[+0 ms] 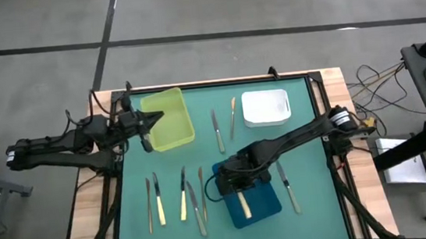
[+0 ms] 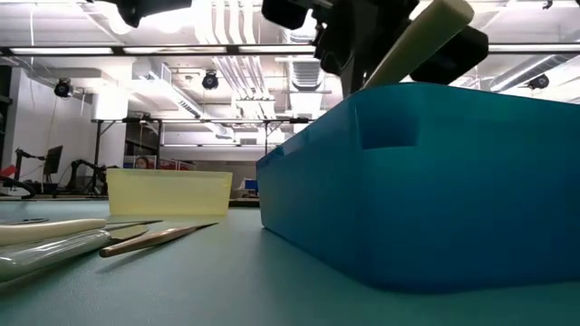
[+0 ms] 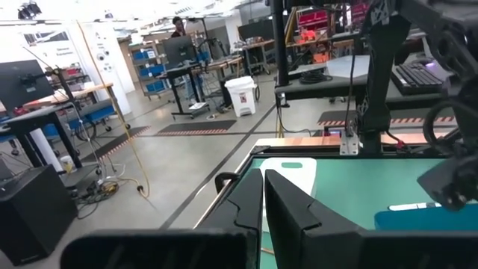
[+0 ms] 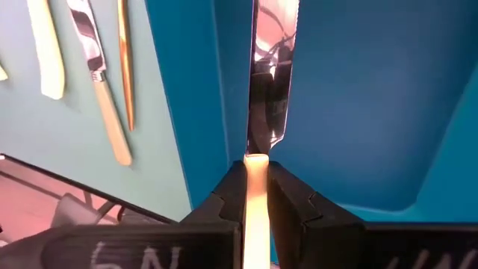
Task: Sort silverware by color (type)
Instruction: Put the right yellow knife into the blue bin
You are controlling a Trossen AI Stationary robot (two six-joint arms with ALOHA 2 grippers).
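**Knife over blue tray, release pending**

Knife, cream-handled with a silver blade (image 4: 270, 71), is clamped at its handle in the right tool (image 4: 256, 196), whose fingers are closed on it. Blade runs straight ahead of the tool along the finger line, pointing down into the rectangular blue plastic tray (image 1: 261, 209) directly beneath. Low view shows the handle end tilted up above the tray wall, so the knife hangs inclined, not flat. Judgement: next move is a drop; blade already lies inside the walls.

Left tool (image 1: 144, 124), closed and empty, waits at the yellow-green tray (image 1: 175, 135), well away. Remaining utensils (image 1: 181, 197) lie on the green surface (image 1: 311, 165) beside the right tool.
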